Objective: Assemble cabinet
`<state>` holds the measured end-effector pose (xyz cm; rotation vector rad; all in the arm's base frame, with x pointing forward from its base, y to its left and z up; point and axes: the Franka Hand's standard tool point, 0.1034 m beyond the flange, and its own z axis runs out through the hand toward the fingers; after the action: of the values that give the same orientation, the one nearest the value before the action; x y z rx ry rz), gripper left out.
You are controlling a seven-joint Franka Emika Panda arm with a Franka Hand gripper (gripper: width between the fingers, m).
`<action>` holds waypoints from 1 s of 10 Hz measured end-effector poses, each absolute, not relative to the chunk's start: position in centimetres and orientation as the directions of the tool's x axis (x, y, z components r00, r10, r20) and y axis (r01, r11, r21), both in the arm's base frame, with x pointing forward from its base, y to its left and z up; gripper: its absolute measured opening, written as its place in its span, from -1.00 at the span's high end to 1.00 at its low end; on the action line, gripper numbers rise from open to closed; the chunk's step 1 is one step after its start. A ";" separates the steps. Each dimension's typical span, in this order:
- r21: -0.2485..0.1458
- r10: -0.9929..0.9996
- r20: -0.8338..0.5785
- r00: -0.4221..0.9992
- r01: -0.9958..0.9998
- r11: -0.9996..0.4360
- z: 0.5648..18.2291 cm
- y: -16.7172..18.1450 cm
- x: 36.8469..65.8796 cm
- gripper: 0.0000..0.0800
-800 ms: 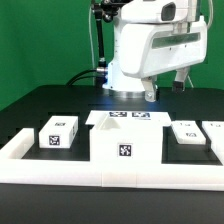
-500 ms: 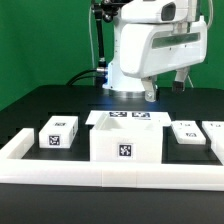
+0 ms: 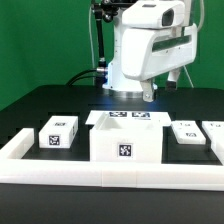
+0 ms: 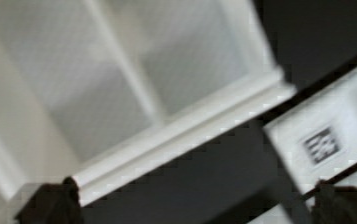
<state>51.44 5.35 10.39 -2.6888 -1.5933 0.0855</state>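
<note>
The cabinet lies in loose white parts on the black table. A large open box [image 3: 125,143] with a tag stands front centre. A small tagged block [image 3: 58,133] lies at the exterior view's left. Two flat tagged panels [image 3: 187,132] [image 3: 215,130] lie at its right. My gripper [image 3: 163,88] hangs high above the table behind the parts, open and empty. The wrist view is blurred. It shows my gripper [image 4: 196,205] with dark fingertips [image 4: 50,205] wide apart and nothing between them, over a white ridged part [image 4: 139,90] and a tagged piece [image 4: 317,145].
The marker board [image 3: 128,116] lies flat behind the big box. A long low white rail [image 3: 60,170] runs along the table's front and turns back at both ends. The robot's base [image 3: 125,80] stands at the back centre. A green wall is behind.
The arm's hand has shifted slightly toward the exterior view's left, staying high. The parts on the table have not moved.
</note>
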 end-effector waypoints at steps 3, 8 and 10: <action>-0.016 0.967 -0.018 0.255 0.967 -0.255 9.8 5.0 50.4 -0.63; -0.027 0.998 -0.010 0.069 0.997 -0.069 7.7 3.9 48.6 -0.63; -0.041 0.997 -0.005 0.077 0.996 -0.077 6.2 3.6 47.6 -0.63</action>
<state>47.61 3.58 6.16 -2.2856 -2.1162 0.0490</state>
